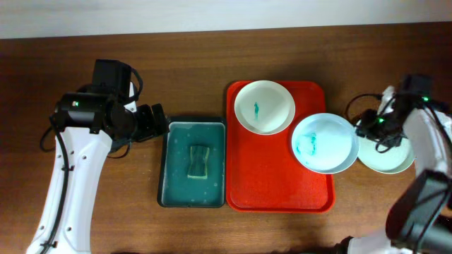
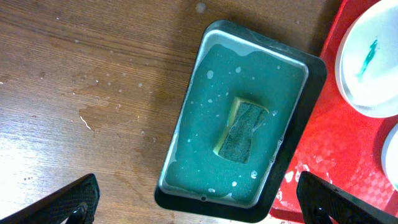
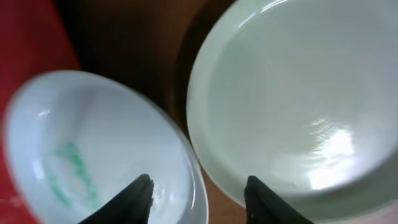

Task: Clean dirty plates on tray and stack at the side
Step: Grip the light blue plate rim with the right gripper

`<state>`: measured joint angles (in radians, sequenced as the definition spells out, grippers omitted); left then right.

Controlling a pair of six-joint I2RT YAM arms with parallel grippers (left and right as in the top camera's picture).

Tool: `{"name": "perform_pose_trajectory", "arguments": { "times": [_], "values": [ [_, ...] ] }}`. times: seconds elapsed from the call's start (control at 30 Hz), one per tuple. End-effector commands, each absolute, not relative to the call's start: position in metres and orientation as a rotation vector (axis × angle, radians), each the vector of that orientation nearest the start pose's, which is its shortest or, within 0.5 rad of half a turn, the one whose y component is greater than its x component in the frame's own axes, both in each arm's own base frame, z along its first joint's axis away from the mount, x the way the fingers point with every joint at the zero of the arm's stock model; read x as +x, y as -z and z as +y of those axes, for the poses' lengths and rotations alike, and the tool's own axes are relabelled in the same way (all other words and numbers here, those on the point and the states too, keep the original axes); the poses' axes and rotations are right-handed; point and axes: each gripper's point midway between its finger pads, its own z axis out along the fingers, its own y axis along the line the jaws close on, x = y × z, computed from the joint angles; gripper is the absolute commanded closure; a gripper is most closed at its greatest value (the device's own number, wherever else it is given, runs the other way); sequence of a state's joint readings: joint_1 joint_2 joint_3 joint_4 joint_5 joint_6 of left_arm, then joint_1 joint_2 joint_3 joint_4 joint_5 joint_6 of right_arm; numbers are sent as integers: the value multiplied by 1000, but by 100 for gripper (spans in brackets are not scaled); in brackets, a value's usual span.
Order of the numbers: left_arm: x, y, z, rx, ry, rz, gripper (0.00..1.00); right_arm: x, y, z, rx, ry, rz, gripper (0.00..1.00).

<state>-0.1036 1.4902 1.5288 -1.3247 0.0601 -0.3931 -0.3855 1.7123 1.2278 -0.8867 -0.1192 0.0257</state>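
Right gripper (image 3: 199, 183) half-open, tips cropped, over blurred plates (image 3: 298, 112); left gripper (image 2: 198, 183) wide.

A big brown wooden table (image 1: 191, 63) is filling almost the whole view, a pale white strip of wall (image 1: 212, 14) is showing behind it, and soft light is shining on the wood.

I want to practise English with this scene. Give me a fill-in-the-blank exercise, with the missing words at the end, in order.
1. The sponge lies in the dark teal ___.
2. Teal smears show on ___ plates.
3. In the overhead view, the clean plate sits to the ___ of the red tray.
4. The left tool is wide ___ and holds nothing.
Missing words: basin; two; right; open.
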Motion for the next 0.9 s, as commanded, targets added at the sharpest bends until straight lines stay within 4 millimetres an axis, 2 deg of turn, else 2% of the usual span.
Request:
{"name": "perform_pose_trajectory", "arguments": {
  "times": [0.0,0.07,0.1,0.13,0.17,0.27,0.4,0.47,0.53,0.6,0.7,0.8,0.87],
  "values": [
    [307,-217,-42,-393,195,2827,1,327,-46,-112,561,-87,2948,54],
    [307,-217,-42,-393,195,2827,1,327,-36,-105,565,-153,2974,64],
    [307,-217,-42,-393,195,2827,0,326,-33,-102,568,-177,2985,74],
    [307,-217,-42,-393,195,2827,1,322,-31,-98,574,-212,3001,88],
    [307,-217,-42,-393,195,2827,1,319,-32,-95,579,-229,3014,96],
    [307,-217,-42,-393,195,2827,1,313,-48,-84,584,-304,3023,96],
    [307,-217,-42,-393,195,2827,1,299,-92,-58,530,-388,2997,96],
    [307,-217,-42,-393,195,2827,1,285,-111,-38,454,-388,3023,96],
    [307,-217,-42,-393,195,2827,1,273,-115,-17,368,-400,3066,96],
    [307,-217,-42,-393,195,2827,1,261,-105,9,337,-411,3131,96],
    [307,-217,-42,-393,195,2827,1,246,-64,46,411,-401,3174,96],
    [307,-217,-42,-393,195,2827,1,233,-29,65,480,-385,3169,96],
    [307,-217,-43,-392,195,2827,1,230,-16,62,462,-321,3163,96]
  ]
}}
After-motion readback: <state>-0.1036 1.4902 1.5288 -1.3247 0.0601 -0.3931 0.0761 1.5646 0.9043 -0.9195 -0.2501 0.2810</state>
